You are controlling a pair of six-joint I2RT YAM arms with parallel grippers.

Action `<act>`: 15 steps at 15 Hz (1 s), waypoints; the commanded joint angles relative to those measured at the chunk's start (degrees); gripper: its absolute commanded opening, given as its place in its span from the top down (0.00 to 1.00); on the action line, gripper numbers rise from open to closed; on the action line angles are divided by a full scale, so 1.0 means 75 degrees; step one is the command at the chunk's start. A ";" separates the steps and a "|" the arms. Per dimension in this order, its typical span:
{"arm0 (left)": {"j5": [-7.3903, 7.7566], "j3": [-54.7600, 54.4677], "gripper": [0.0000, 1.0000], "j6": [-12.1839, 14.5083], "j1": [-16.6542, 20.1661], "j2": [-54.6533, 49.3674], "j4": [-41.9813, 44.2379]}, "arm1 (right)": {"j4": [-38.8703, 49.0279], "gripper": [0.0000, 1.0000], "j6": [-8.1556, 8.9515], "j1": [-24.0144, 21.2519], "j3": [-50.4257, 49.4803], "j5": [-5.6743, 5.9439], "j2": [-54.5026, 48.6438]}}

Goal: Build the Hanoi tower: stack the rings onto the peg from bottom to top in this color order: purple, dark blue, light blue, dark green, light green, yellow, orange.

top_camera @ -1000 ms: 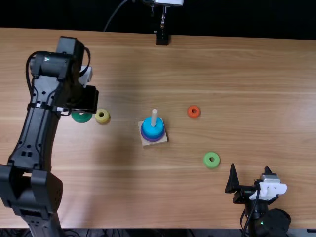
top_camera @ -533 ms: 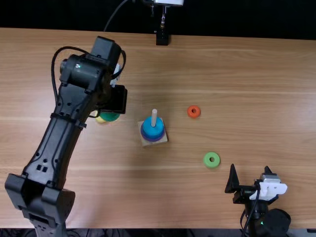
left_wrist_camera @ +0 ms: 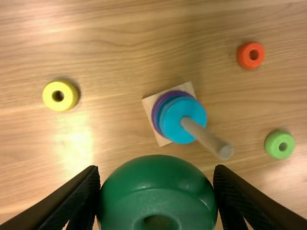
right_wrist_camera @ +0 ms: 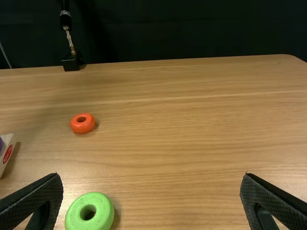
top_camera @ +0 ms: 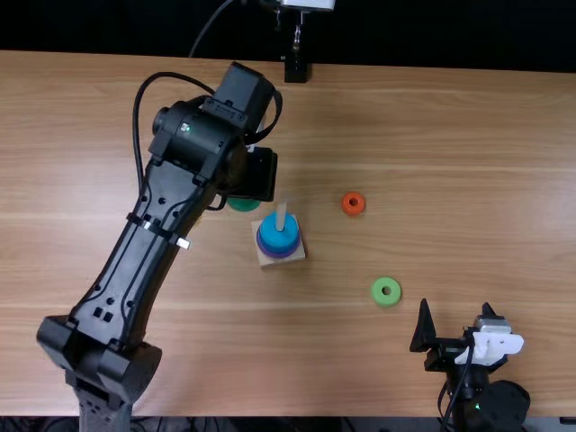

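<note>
One dark green ring, pinched in the left claw, hangs on the tabletop's left-edge side of the peg, perhaps slightly toward the far edge: rightward next!

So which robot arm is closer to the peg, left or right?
Left. The left arm holds the dark green ring just left of the peg; the right arm is farther off, at the table's near edge.

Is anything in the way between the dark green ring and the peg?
Nothing visible stands between the dark green ring, gripped in the left jaws, and the peg. The orange ring lies beyond the peg.
</note>
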 commanded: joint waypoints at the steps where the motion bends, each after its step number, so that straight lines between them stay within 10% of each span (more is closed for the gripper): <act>1: 0.0040 0.0421 1.00 -0.0276 -0.0228 0.0381 -0.0030 | -0.0516 0.00 -0.0026 -0.0089 -0.0531 -0.0076 -0.0098; 15: 0.0040 0.0983 1.00 -0.0712 -0.0791 0.1049 -0.0015 | -0.0516 0.00 -0.0026 -0.0089 -0.0531 -0.0076 -0.0098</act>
